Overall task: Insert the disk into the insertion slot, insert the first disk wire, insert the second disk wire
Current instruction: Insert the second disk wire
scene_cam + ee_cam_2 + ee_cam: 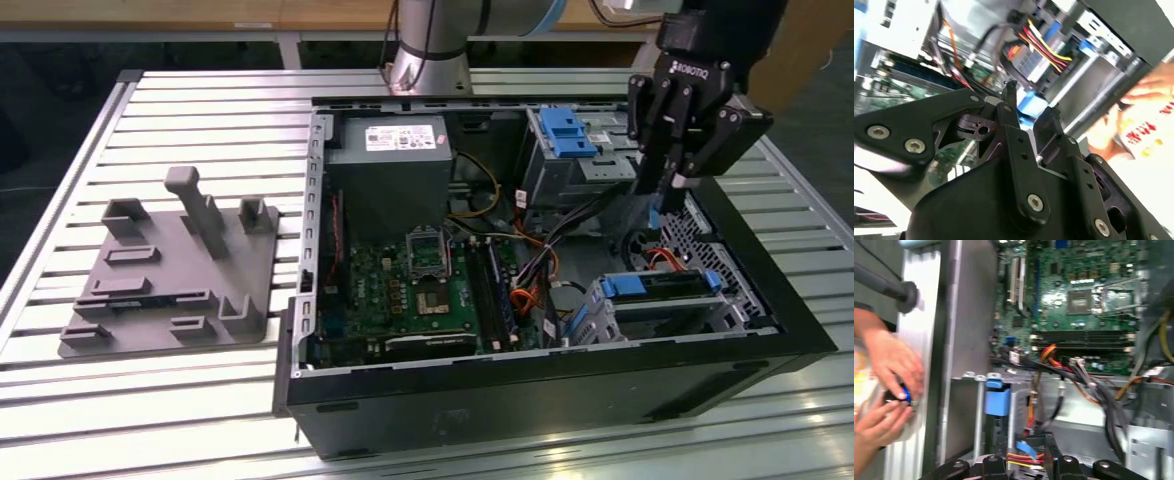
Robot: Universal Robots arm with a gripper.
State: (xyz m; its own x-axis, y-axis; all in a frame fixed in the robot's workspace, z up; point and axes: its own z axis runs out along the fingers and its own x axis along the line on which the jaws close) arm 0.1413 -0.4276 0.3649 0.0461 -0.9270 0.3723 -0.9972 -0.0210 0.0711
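As laid out in the exterior view, L to R: a grey fixture [160, 280] is set well apart from the gripper [663, 188], w/ the motherboard [427, 290] between them. The disk [661, 287] is seated flat in the insertion slot [667, 318], below the gripper and a little toward the case front, its blue-framed edge turned up toward it. The disk's long axis runs left to right. The gripper is pointed down and part open, and whether anything is pinched at its tips can't be made out. The gripper is apart from the disk.
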